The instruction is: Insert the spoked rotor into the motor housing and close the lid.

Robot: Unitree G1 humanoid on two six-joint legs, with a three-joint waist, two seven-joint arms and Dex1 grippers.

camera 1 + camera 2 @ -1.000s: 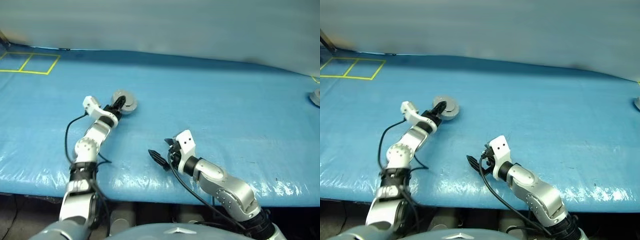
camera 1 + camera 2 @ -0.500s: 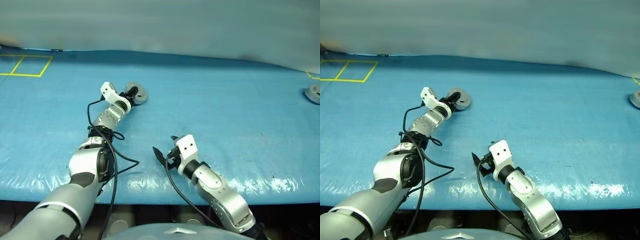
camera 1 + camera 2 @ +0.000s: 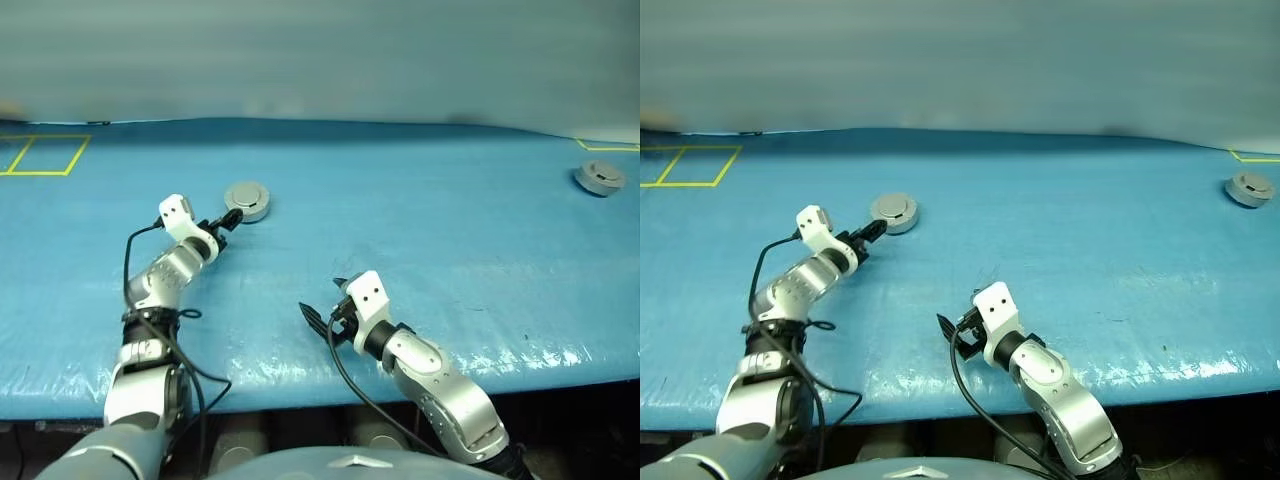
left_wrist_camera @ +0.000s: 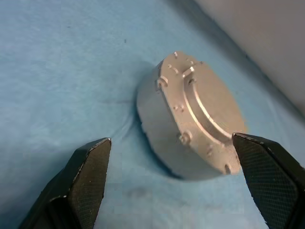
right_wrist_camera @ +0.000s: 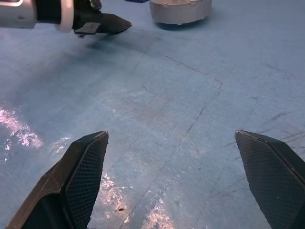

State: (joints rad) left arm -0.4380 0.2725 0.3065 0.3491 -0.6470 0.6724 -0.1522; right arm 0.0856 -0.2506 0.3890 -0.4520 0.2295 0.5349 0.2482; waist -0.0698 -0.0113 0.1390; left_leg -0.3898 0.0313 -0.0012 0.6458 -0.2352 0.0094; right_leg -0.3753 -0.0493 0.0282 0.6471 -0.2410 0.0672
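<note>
While sitting closed on the blue table, motor housing well back from the front edge, just beyond left gripper, spread wide, holding nothing. Right gripper gaping too, near the front edge.

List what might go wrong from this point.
1. The round grey metal motor housing sits closed on the blue plastic-covered table, just beyond the open left claw; any forward drift might nudge it.
2. The open right claw hangs low over the crinkled sheet and might snag it.
</note>
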